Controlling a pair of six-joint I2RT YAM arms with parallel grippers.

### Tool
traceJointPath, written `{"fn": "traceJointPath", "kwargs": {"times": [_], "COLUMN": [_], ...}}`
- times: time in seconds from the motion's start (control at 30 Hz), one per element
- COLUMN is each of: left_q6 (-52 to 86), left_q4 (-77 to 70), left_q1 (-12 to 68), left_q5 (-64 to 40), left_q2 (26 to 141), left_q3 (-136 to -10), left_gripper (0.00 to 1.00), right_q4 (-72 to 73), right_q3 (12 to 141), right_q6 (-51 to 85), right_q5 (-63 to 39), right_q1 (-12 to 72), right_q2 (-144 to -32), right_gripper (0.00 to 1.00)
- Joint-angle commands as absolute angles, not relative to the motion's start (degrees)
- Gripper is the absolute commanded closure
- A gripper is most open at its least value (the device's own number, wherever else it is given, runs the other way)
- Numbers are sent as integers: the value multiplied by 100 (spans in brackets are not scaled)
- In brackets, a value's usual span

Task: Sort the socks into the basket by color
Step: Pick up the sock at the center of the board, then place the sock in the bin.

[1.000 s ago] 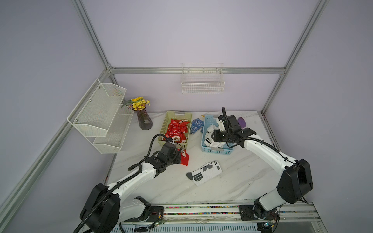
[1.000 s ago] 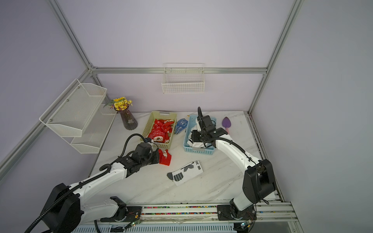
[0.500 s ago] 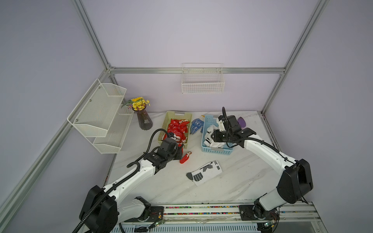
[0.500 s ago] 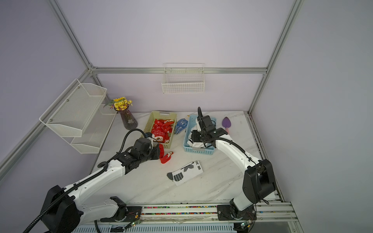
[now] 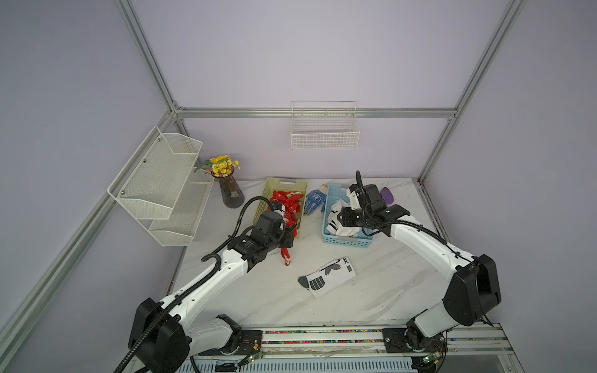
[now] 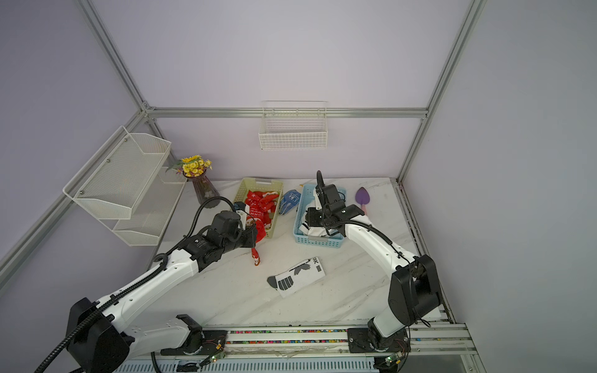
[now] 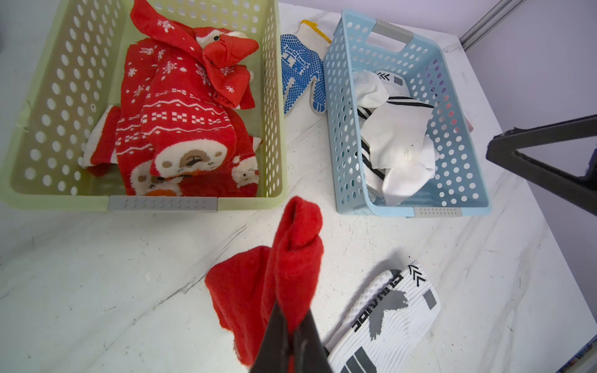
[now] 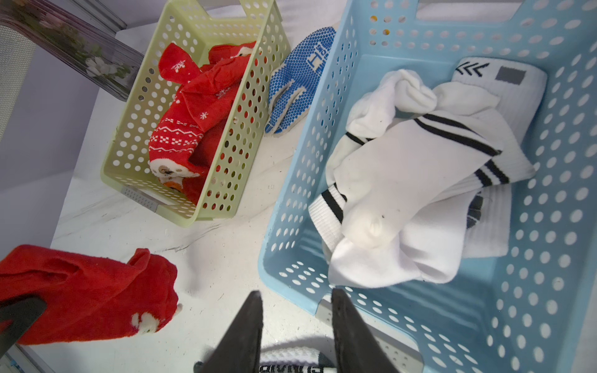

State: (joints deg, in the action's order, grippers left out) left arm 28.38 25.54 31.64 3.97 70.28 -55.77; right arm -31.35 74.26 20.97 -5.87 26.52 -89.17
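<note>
pinched tight in the left gripper: a red sock, gripped at one end and hanging limp, long axis close to vertical, free end near the marble table in both top views. just in front of the near short wall of the green basket, on the robot's side of it, outside the rim. so the relation that matters: basket straight beyond the sock, away from the robot's base, its long axis running the same way, other red socks already piled inside. probably calls for a lift to clear the wall, then a short carry forward before letting go; otherwise likely to snag the dangling end on the rim. left arm plainly the nearer one.

right gripper partly open, holding nothing, hovering over the near edge of the blue basket, white socks heaped in it. one white sock with black and grey marks flat on the table, apart from both baskets.

against a second ago: red sock no longer a bunched patch low by the basket corner but drawn out and hanging; left arm closer to the green basket. right arm and the loose white sock unchanged.
</note>
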Motion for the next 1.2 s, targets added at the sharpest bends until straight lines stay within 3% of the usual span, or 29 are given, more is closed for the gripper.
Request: {"fn": "traceJointPath", "kwargs": {"times": [0.0,0.77,1.17], "left_q6": [2539,1333,755], "left_q4": [2570,2762,2760], "left_q1": [3187,3017,2622], "left_q5": [292,-140,-746], "left_q2": [7104,8042,9146], "left_q3": [-6142,-7769,-8666], "left_gripper": [99,99,99], "right_q4": [-3050,-3032,-3002], "right_q3": [7344,7279,7251], "right_q6": [2153,2153,2166], "right_q5": [-561,-550,-558], "right_q1": [2690,2691,2689], "right_q2": [-8808,-8763,-8770], "right_gripper": [61,61,61]}}
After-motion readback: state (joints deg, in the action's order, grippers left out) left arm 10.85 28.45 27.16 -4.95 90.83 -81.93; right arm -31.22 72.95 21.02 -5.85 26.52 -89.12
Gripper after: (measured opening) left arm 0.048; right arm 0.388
